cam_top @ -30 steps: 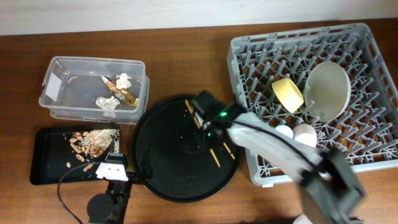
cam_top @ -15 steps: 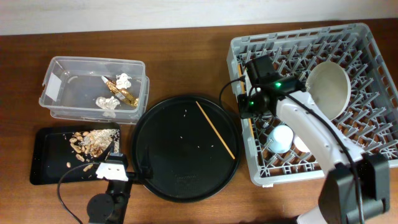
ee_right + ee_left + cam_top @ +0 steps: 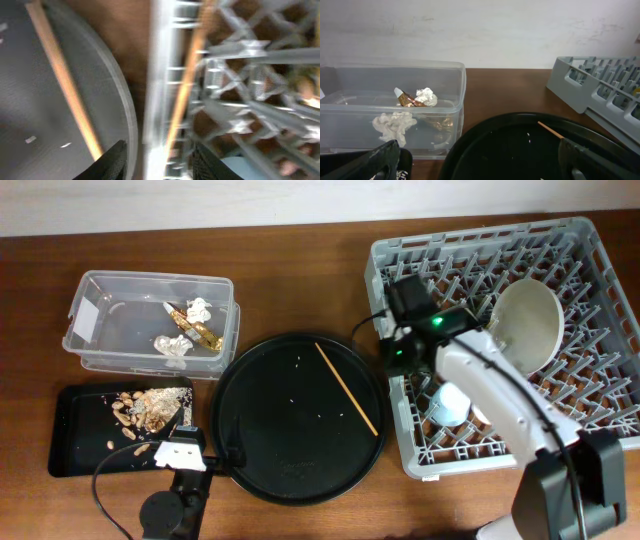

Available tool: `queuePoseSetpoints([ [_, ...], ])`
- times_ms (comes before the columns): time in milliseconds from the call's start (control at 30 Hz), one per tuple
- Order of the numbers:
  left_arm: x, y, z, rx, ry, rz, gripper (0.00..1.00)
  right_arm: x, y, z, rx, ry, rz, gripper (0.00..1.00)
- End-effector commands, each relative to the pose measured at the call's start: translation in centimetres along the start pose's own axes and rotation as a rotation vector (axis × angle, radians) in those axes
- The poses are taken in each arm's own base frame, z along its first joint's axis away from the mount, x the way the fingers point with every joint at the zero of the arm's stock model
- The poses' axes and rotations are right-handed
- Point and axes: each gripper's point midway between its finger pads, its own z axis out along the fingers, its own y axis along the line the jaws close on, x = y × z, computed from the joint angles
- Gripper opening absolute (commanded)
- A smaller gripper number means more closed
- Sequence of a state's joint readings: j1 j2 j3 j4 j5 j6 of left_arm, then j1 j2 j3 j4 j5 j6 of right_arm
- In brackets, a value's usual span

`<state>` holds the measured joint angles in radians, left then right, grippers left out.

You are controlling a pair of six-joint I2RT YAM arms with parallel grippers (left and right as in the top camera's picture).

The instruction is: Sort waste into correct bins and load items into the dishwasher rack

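My right gripper (image 3: 395, 352) is at the left edge of the grey dishwasher rack (image 3: 590, 250). In the blurred right wrist view its fingers (image 3: 160, 155) are apart, and one wooden chopstick (image 3: 187, 85) lies between them inside the rack lattice. The other chopstick (image 3: 347, 390) lies on the round black tray (image 3: 260, 430). The grey plate (image 3: 528, 325) and light-blue cup (image 3: 448, 404) are in the rack. The yellow bowl is hidden under the arm. My left gripper (image 3: 485, 160) is open and empty at the round tray's near left edge.
The clear tub (image 3: 95, 330) holds white tissue pieces (image 3: 172, 345) and the gold wrapper (image 3: 203, 332). The flat black tray (image 3: 75, 445) holds brown food scraps (image 3: 145, 408). The left arm's base stands at the front left.
My right gripper left the round tray and moved right to the rack's left edge. Two chopsticks lay on the tray before; now one remains. The left arm has not moved.
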<state>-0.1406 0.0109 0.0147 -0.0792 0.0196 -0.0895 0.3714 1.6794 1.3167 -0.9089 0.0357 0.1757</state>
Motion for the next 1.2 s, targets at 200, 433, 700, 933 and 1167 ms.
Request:
queuePoseSetpoints([
  [200, 0.2, 0.0, 0.0, 0.005, 0.003, 0.015, 0.99, 3.7, 10.1, 3.2, -0.011, 0.067, -0.309, 0.46],
  [433, 0.2, 0.0, 0.0, 0.005, 0.003, 0.015, 0.99, 5.6, 7.9, 10.0, 0.046, 0.227, -0.270, 0.34],
  [700, 0.2, 0.0, 0.0, 0.005, 0.003, 0.015, 0.99, 5.2, 8.3, 7.3, -0.010, 0.208, -0.253, 0.04],
  [933, 0.2, 0.0, 0.0, 0.005, 0.003, 0.015, 0.99, -1.5, 4.6, -4.6, -0.055, -0.169, -0.112, 0.04],
  [1167, 0.2, 0.0, 0.0, 0.005, 0.003, 0.015, 0.99, -3.9, -3.4, -5.7, 0.023, -0.241, 0.057, 0.04],
])
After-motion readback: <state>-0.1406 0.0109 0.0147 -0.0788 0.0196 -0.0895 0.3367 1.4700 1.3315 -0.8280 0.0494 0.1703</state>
